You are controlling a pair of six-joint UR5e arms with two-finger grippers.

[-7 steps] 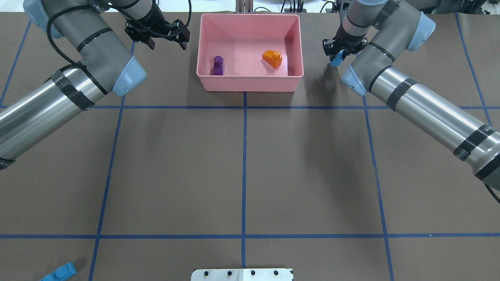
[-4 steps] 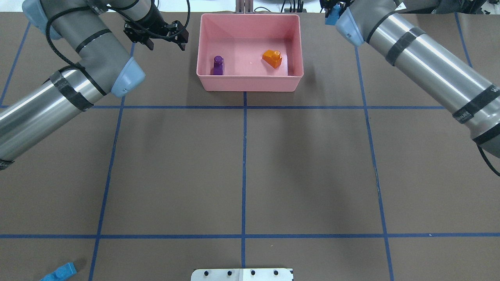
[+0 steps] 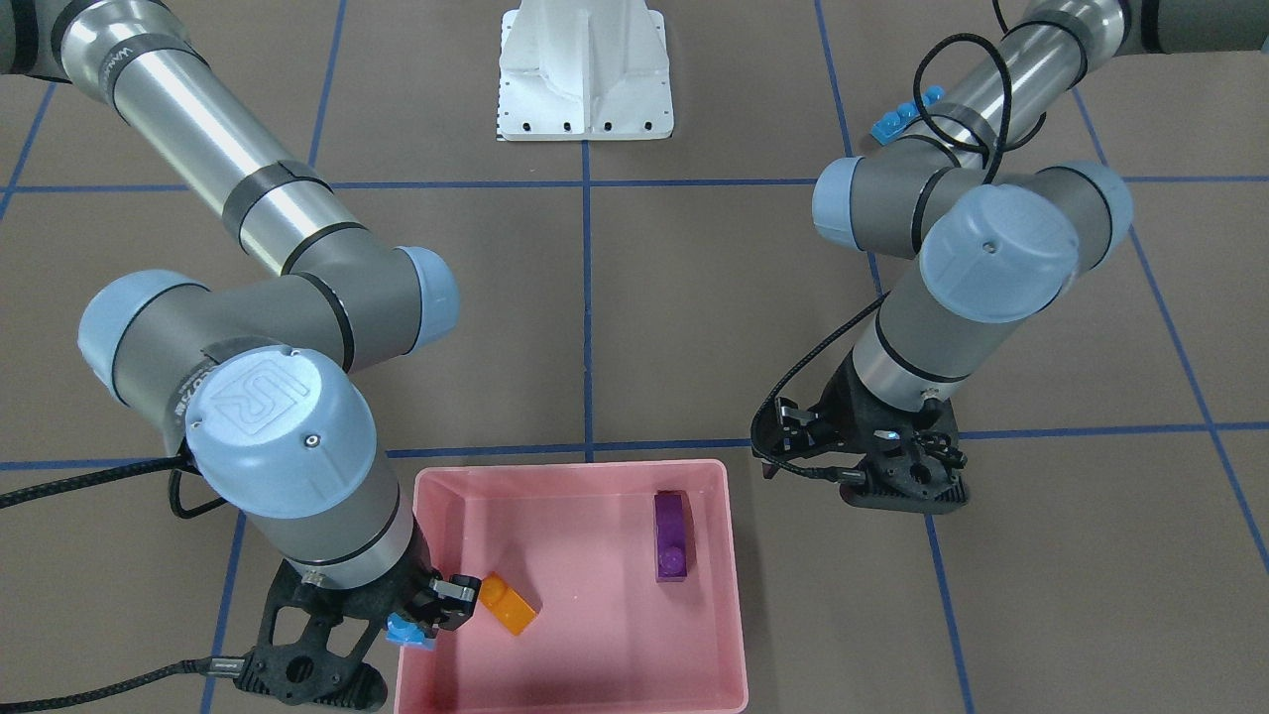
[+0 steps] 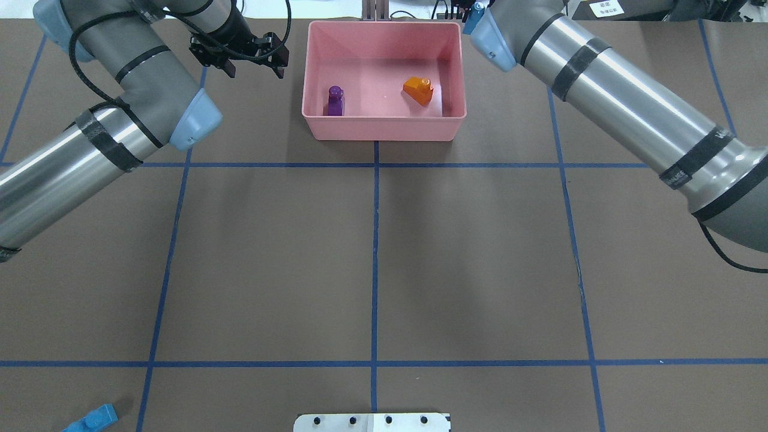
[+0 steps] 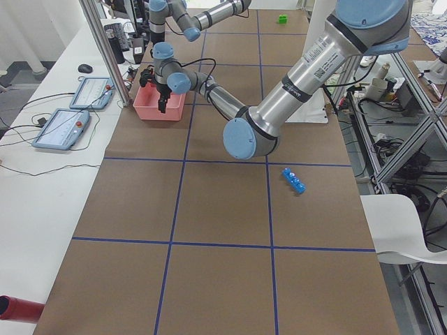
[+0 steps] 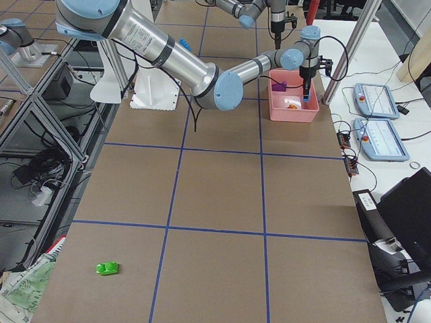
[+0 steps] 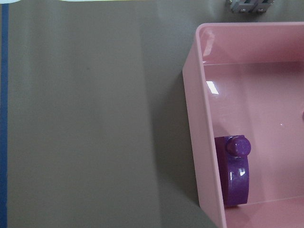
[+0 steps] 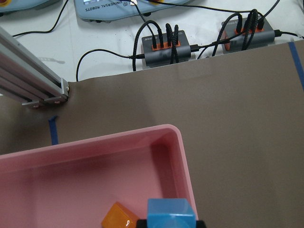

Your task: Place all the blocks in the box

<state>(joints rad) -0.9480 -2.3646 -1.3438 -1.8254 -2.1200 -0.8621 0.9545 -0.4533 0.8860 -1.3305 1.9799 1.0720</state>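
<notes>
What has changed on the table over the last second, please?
The right gripper, shut on the small blue block, carried it from the right side of the box to its far right corner, roughly over the rim. The left gripper stayed open beside the box; the purple block, orange block and long blue block did not move.

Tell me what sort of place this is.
Probably a robotics lab: a left arm and right arm over a tape-gridded table, teach pendants on the side bench, aluminium framing.
</notes>
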